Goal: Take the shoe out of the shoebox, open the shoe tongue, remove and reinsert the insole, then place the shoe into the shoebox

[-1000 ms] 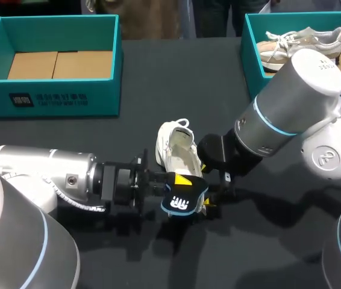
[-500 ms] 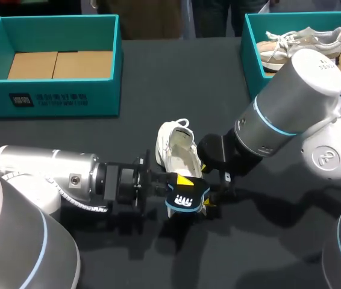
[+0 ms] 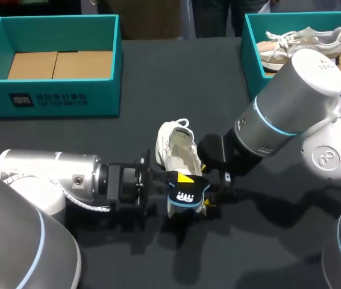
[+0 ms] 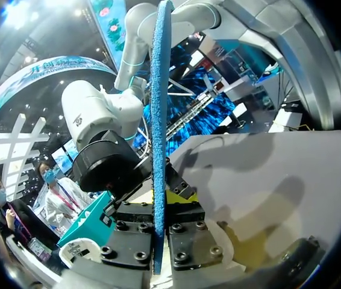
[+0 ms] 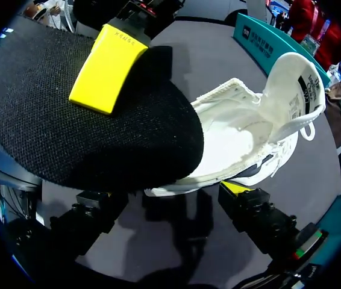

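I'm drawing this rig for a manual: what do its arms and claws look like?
The left arm and right arm are silver-grey tubes with light-blue joint rings and black wrists; the right bears a round logo. The left claw is black with yellow tips.

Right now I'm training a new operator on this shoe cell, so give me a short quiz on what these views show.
1. True or false: the white shoe sits inside a box.
2. What is the left tool shut on? A) a lace B) the insole C) a box lid
3. Fill in: the right shoebox holds a pale, laced ____.

Key
1. False: it stands on the table, outside both boxes.
2. B: the wrist view shows the insole edge-on between the tool's two fingers.
3. Shoe: the pale shoe lies in that box.
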`<state>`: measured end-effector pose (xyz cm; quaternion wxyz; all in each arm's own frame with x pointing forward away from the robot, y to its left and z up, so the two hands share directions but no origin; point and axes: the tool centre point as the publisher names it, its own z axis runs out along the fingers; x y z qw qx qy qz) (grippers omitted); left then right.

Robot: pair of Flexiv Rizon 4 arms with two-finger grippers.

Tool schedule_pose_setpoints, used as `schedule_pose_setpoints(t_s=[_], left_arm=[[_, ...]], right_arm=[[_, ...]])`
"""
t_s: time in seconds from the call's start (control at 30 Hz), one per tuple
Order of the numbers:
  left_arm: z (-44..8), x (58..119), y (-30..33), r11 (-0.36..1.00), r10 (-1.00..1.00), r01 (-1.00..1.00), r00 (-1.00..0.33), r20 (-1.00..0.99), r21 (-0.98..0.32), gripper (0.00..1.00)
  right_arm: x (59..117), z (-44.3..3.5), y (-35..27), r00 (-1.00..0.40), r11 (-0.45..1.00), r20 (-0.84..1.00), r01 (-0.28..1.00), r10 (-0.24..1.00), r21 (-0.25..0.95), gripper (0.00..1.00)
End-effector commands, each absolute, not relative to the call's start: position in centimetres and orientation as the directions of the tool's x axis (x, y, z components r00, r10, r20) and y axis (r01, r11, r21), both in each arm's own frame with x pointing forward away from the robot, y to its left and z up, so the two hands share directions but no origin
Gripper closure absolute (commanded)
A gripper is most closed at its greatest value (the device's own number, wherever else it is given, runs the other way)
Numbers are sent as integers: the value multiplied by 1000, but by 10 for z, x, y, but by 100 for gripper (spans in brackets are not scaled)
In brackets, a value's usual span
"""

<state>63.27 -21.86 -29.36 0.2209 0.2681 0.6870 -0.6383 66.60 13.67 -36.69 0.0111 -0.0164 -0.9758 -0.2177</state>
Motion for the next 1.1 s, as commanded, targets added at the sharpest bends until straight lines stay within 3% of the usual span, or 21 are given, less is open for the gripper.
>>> schedule_pose_setpoints(t_s=[0.03, 1.1], left_arm=[[-297, 634, -225, 41, 80, 651, -758, -647, -758, 100], [-314, 655, -226, 75, 55, 673, -739, -671, -736, 100]], right_arm=[[665, -368, 137, -999, 904, 28, 37, 28, 425, 0], [665, -368, 137, -999, 904, 28, 37, 28, 425, 0]])
